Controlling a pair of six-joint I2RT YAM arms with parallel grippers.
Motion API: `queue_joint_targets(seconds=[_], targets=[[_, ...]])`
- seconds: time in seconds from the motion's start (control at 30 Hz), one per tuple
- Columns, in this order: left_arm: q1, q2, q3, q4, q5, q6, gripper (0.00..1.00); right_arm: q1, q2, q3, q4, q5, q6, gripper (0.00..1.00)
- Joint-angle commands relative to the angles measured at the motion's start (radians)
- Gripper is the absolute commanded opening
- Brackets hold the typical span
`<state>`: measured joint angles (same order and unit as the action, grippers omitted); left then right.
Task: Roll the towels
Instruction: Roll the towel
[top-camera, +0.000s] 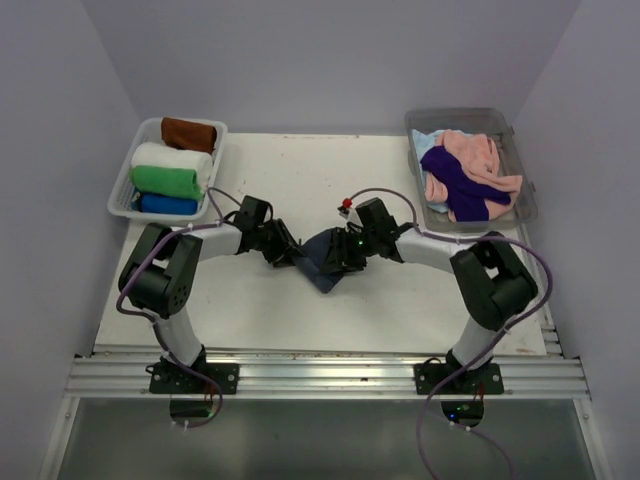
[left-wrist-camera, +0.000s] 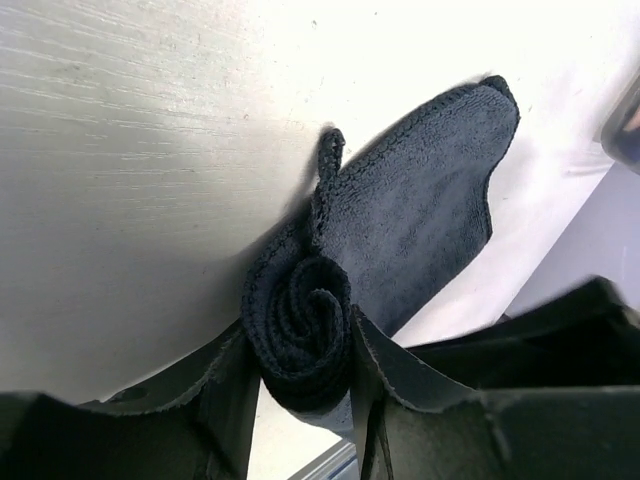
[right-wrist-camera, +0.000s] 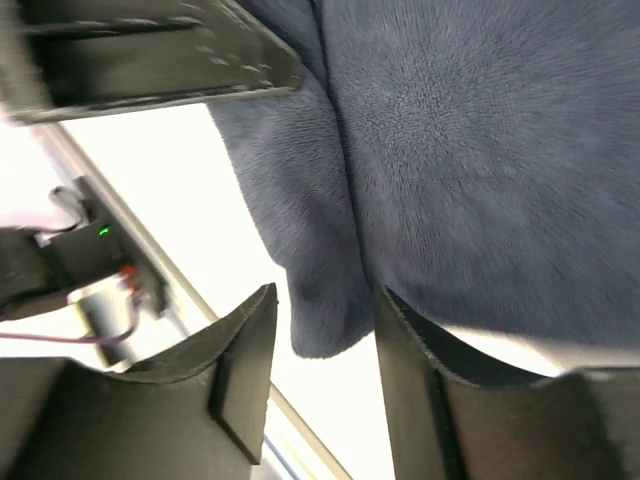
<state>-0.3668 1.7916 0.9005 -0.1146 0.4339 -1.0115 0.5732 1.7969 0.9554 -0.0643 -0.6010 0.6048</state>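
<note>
**Grip at mid-roll**

The left pincer clenched the coiled end of the dark grey-blue towel. The right pincer stood released, a loose fold hanging between its jaws. The towel lay centrally on the desk. It looked soft, light and limp, probably best gripped across the coil.

Both arms bend inward, the left end effector clamped on the dark towel, the right end effector with jaws parted.
</note>
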Motion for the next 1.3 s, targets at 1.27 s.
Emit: queue_joint_targets(seconds=[1.27], targets=[[-0.003, 0.058, 0.023, -0.080, -0.037, 0.039, 0.32, 0.412, 0.019, 0.232, -0.246, 0.869, -0.424, 0.55]])
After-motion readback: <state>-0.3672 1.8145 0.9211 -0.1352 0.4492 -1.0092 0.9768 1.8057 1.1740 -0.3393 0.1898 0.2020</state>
